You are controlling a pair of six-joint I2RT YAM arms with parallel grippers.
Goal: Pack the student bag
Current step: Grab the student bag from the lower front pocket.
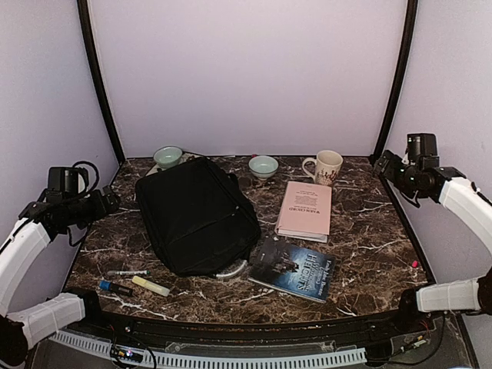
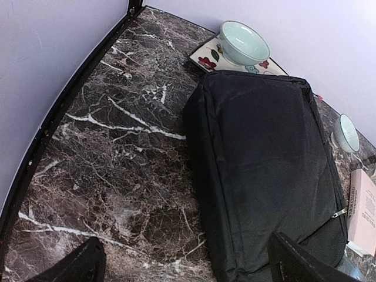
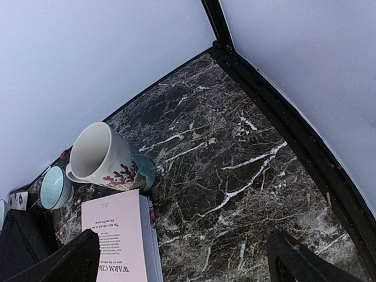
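The student bag (image 1: 196,215), a large flat black backpack, lies closed on the marble table left of centre, its grey-white handle (image 1: 231,270) at the near end. It fills the right half of the left wrist view (image 2: 264,170). My left gripper (image 1: 110,201) hangs raised over the table's left edge, open and empty (image 2: 188,275). My right gripper (image 1: 383,163) hangs raised over the far right corner, open and empty (image 3: 188,273). Neither touches anything.
A pink book (image 1: 305,209) and a dark blue book (image 1: 294,267) lie right of the bag. A mug (image 1: 327,167) and two pale green bowls (image 1: 168,157) (image 1: 264,165) stand at the back. A pen (image 1: 127,273), a blue marker (image 1: 114,287) and a yellow highlighter (image 1: 150,286) lie front left.
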